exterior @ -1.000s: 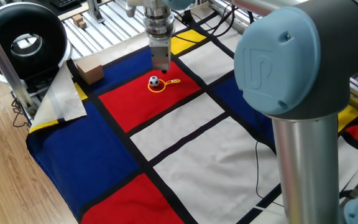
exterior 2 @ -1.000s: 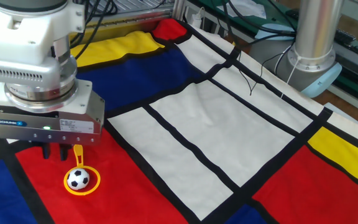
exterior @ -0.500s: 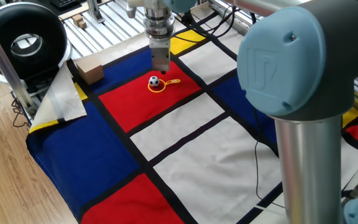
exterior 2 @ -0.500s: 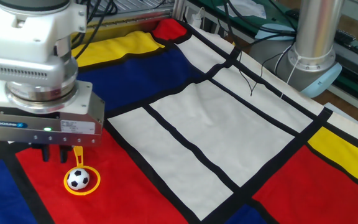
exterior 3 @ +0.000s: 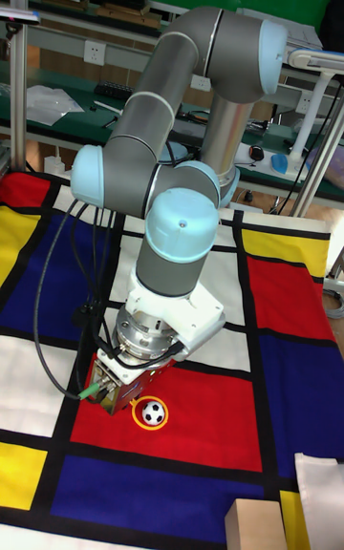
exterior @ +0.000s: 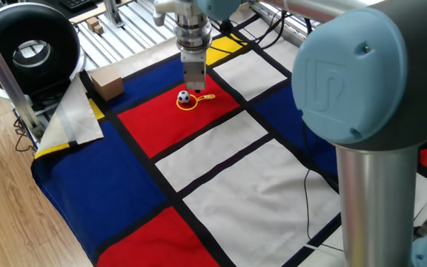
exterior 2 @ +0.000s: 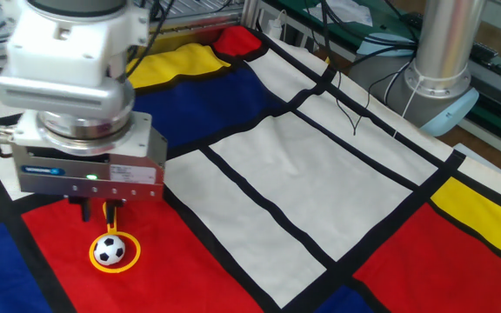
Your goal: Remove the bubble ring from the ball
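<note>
Arm: the grey UR5 arm (exterior 3: pixel 182 216) reaches down over the red cloth panel (exterior: pixel 161 119), the wrist sitting just to the side of the ball.
Gripper: the gripper (exterior 2: pixel 95 209) hangs right beside the ring's handle; the fingers show below the body, a little apart. Nothing appears to be held.
Ring location: the bubble ring (exterior 2: pixel 114 253) lies flat on the red panel, its loop encircling the ball.
Ball: the ball (exterior 2: pixel 109 250) sits inside the loop, resting on the cloth.
Ring axis: in the other fixed view the long axis runs from the loop up along the handle, which points away from the ball toward the gripper.
Step in hand: lining up on the handle, by my read.
How to do it well: straddle the handle across its width, well clear of the ball, close gently, then lift straight up so the loop clears the ball without rolling it.
</note>
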Tool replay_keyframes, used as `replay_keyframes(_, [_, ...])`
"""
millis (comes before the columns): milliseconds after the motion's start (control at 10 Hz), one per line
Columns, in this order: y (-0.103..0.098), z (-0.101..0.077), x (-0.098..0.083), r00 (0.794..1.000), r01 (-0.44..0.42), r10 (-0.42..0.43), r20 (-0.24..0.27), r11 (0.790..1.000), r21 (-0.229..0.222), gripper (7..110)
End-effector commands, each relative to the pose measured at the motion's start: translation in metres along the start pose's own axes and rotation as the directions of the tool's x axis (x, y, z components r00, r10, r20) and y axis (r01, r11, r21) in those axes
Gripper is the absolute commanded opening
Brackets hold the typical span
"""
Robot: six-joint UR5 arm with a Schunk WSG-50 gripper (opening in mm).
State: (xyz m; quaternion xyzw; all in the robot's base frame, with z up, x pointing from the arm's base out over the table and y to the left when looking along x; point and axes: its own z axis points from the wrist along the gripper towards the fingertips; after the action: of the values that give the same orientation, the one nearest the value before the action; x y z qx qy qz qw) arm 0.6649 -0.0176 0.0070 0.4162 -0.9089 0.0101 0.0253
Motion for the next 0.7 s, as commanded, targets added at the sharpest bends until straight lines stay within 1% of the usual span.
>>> replay_keyframes(0, [0.005,0.005,-0.001,1.000,-0.004,0.004,0.015,1.000,0.001,22])
replay_keyframes(300, [0.007,0.010,0.002,1.000,0.022,-0.022,-0.006,1.000,-0.019,22])
replay_keyframes(600, [0.005,0.016,0.006,0.999,0.031,-0.031,-0.010,0.999,-0.015,22])
